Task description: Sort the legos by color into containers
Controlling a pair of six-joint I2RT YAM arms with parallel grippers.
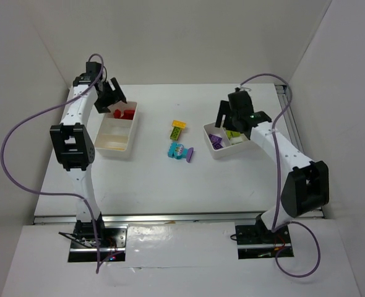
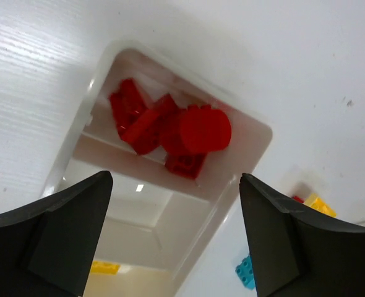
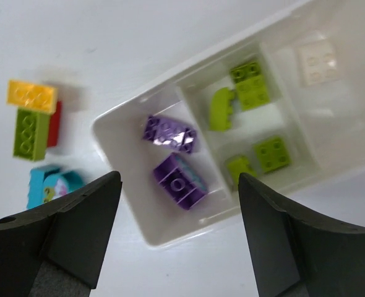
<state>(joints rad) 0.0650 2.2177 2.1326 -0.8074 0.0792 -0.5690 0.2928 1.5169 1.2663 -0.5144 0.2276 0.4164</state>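
Presently hovering with left gripper (image 2: 176, 180) splayed wide, gripping nothing, above red legos (image 2: 170, 130) in the left container (image 2: 257, 133) end compartment, and right gripper (image 3: 179, 179) likewise parted, empty, over purple legos (image 3: 170, 133) in the right container (image 3: 125, 154); loose legos (image 1: 180, 142) lying between.

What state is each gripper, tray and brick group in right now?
Left gripper: open, empty.
Right gripper: open, empty.
Left white plastic tray: red bricks in far compartment, yellow brick in near one.
Right white plastic tray: purple bricks, lime green bricks, one white brick, in separate compartments.
Loose bricks: unsorted between trays.
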